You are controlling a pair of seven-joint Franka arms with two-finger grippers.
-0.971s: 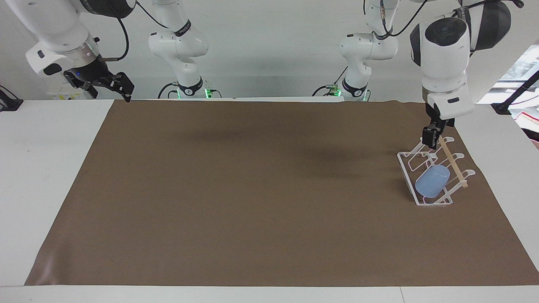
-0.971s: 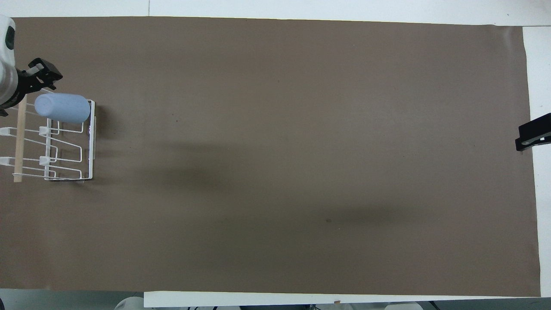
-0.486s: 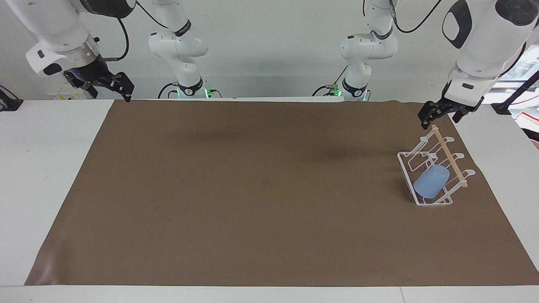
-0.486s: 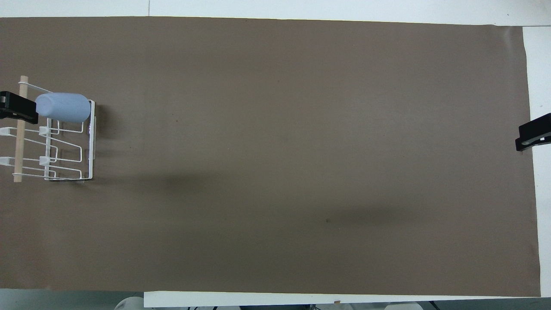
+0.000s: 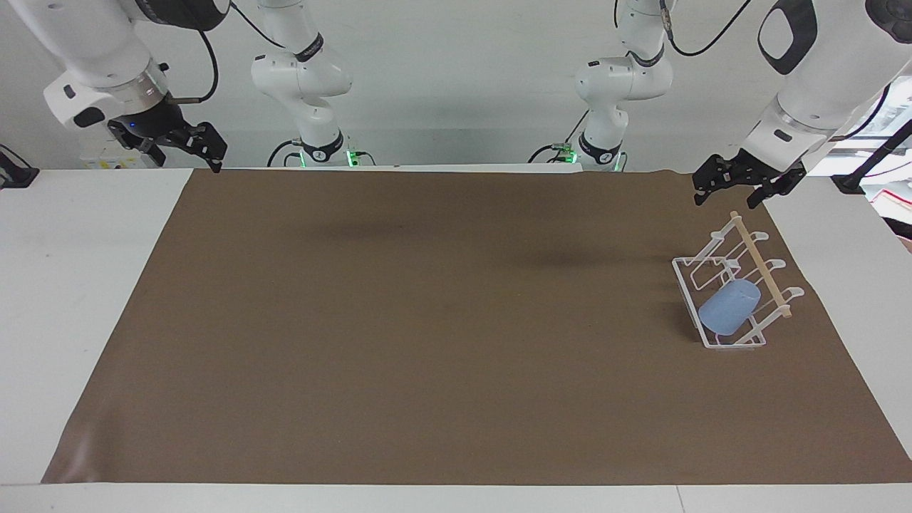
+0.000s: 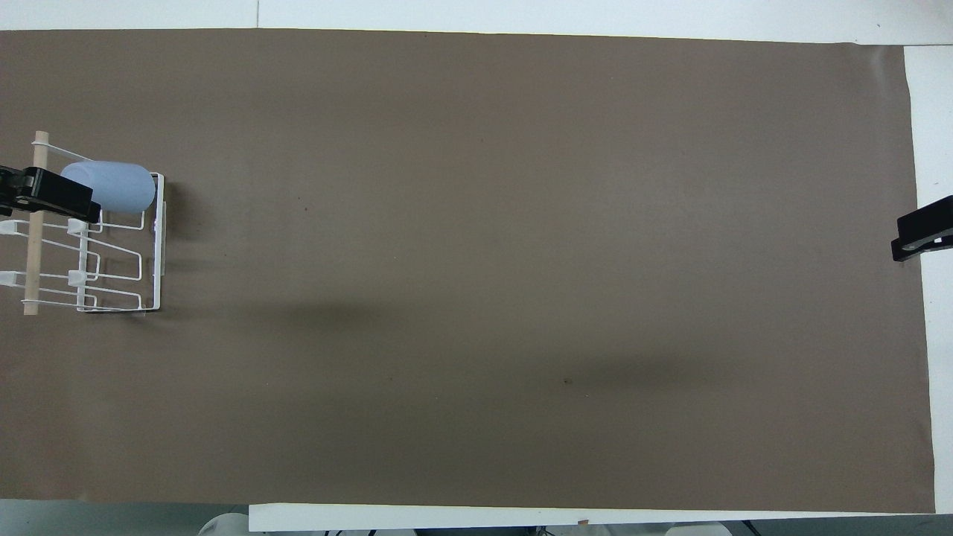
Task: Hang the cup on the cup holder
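The light-blue cup (image 5: 728, 308) hangs tilted on a prong of the white wire cup holder (image 5: 685, 286), at the holder's end farther from the robots; it also shows in the overhead view (image 6: 119, 186). The holder (image 6: 158, 246) stands on the brown mat at the left arm's end of the table, its wooden rod (image 5: 761, 267) across the top. My left gripper (image 5: 727, 198) is open and empty, up in the air above the holder and touching nothing; in the overhead view it (image 6: 52, 195) covers part of the rod. My right gripper (image 5: 184, 153) waits open and empty over the mat's side edge, and shows in the overhead view (image 6: 922, 228).
A brown mat (image 5: 427, 320) covers most of the white table (image 5: 78, 285). The two arm bases stand at the robots' edge of the table.
My left gripper has turned and shifted a little in the air above the holder, open and empty. The cup has stayed on its prong. The right arm has not moved.
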